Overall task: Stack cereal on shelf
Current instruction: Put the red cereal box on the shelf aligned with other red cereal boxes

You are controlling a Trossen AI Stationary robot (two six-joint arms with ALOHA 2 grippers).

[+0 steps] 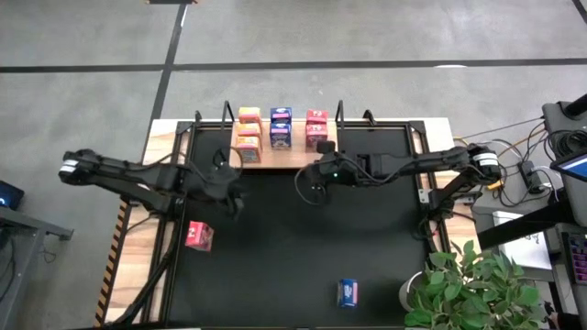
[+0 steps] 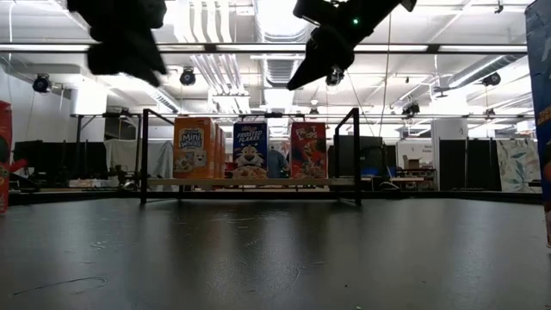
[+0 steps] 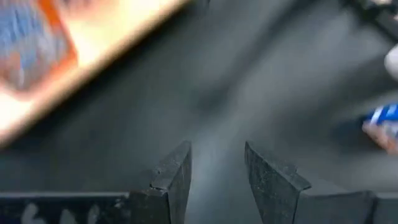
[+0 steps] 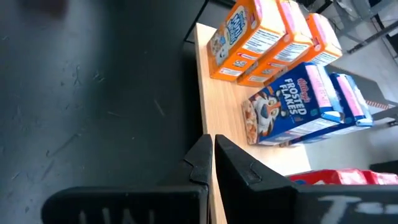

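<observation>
The shelf (image 1: 295, 159), a light-wood board with black posts, stands at the table's far middle. Cereal boxes stand on it in orange (image 1: 249, 128), blue (image 1: 281, 128) and red (image 1: 316, 128) rows. A loose red box (image 1: 198, 236) lies on the black mat near the left, and a loose blue box (image 1: 348, 292) lies near the front. My left gripper (image 3: 217, 152) hangs open above the mat between the shelf's left end and the loose red box, with nothing between its fingers. My right gripper (image 4: 209, 144) is shut and empty, in the air just in front of the shelf's right part (image 4: 214, 106).
The shelf's black posts (image 1: 227, 114) (image 1: 340, 114) rise at both ends. A plant (image 1: 477, 284) in a white pot stands at the front right corner. Bare black mat (image 1: 293, 247) lies between the two loose boxes.
</observation>
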